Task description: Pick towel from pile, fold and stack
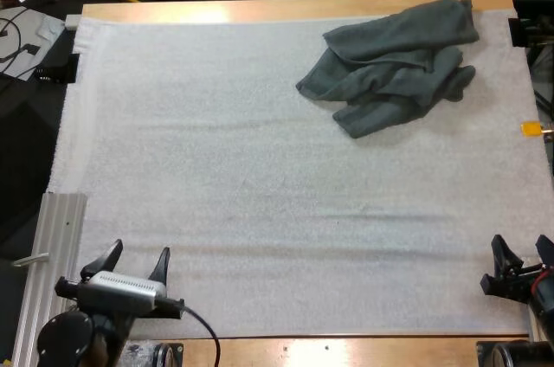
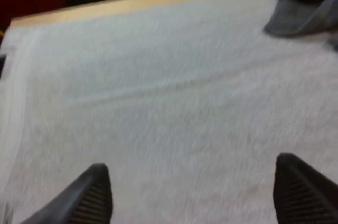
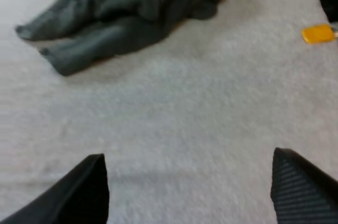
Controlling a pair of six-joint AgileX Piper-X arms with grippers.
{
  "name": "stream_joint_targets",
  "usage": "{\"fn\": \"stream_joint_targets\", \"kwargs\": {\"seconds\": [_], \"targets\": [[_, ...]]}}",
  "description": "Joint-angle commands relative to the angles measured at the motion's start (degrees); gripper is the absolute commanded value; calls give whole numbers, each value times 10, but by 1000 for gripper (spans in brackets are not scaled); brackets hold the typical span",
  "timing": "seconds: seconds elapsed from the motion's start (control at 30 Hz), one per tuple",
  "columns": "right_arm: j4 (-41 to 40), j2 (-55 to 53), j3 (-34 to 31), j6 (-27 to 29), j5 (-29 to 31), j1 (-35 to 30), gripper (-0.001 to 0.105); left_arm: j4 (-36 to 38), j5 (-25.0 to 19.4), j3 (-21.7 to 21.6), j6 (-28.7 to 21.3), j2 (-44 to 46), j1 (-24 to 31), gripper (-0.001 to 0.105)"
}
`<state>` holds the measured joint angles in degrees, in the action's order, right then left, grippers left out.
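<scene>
High view, from behind both arms: a wooden desk point(image 1: 286, 9) covered by a white mat point(image 1: 260, 194). One dark grey-green towel point(image 1: 394, 64) lies crumpled in a loose heap at the mat's far right corner, its folds bunched over one another, with one end trailing toward the middle of the mat. The left end effector point(image 1: 140, 250) sits at the near left edge of the mat, released, its two black fingers standing apart and holding nothing. The right end effector point(image 1: 522, 250) sits at the near right edge, likewise released and empty. Both are well apart from the towel, probably parked at the near edge so the mat's wide bare middle is free as a folding area.

Left wrist view: the left end effector point(image 2: 193, 176) has its fingers spread wide over bare mat. The towel's edge point(image 2: 306, 7) lies far off, near the desk's far side.

Right wrist view: the right end effector point(image 3: 190, 171) is spread open over bare mat, and the towel point(image 3: 132, 7) lies ahead of it, closer to this arm than to the other. Judging from this, the right arm is better placed to reach first, and the pick has not yet begun.
</scene>
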<state>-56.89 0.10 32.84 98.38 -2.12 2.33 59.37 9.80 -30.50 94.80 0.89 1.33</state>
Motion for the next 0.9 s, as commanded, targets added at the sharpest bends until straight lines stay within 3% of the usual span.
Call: {"fn": "stream_joint_targets", "kwargs": {"seconds": [0.0,0.33,0.4,0.67,0.87], "targets": [[-9,31,43,-2,-29,2,63,-17,17,-33,15,5,-4,63],[-33,149,162,6,-129,3,63,-21,55,-133,15,-140,-59,63],[-32,152,156,8,-119,1,63,-20,48,-129,12,-135,-58,62],[-49,249,251,17,-227,1,63,-24,100,-206,7,-223,-114,62],[-46,305,281,11,-243,1,63,-18,107,-228,6,-256,-129,61]]}}
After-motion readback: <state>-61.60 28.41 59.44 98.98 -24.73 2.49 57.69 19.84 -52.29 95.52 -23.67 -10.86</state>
